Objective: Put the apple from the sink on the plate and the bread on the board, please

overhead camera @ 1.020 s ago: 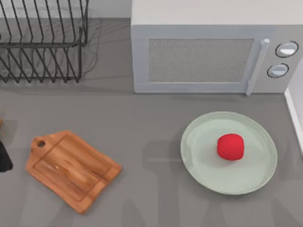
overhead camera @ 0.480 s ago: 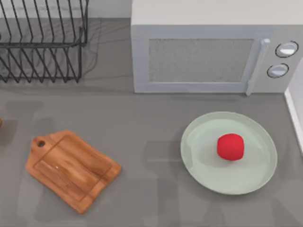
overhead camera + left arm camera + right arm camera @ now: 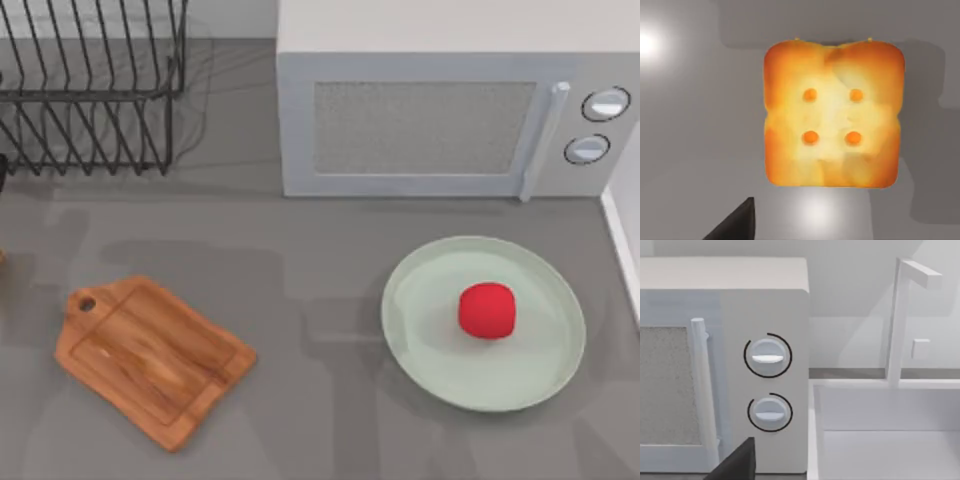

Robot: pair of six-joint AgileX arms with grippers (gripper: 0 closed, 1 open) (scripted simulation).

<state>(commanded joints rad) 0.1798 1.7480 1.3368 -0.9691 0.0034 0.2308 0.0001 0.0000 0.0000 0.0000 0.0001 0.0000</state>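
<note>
While left gripper [image 3: 735,225] hovers above, bread [image 3: 834,114] lies untouched.

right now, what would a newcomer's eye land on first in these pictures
Most likely the bright red apple, sitting a little right of centre on the pale-green plate at the table's right, in front of the microwave. Next, the golden bread lying on the grey surface in the left wrist view, while the wooden board at the left lies bare.
</note>
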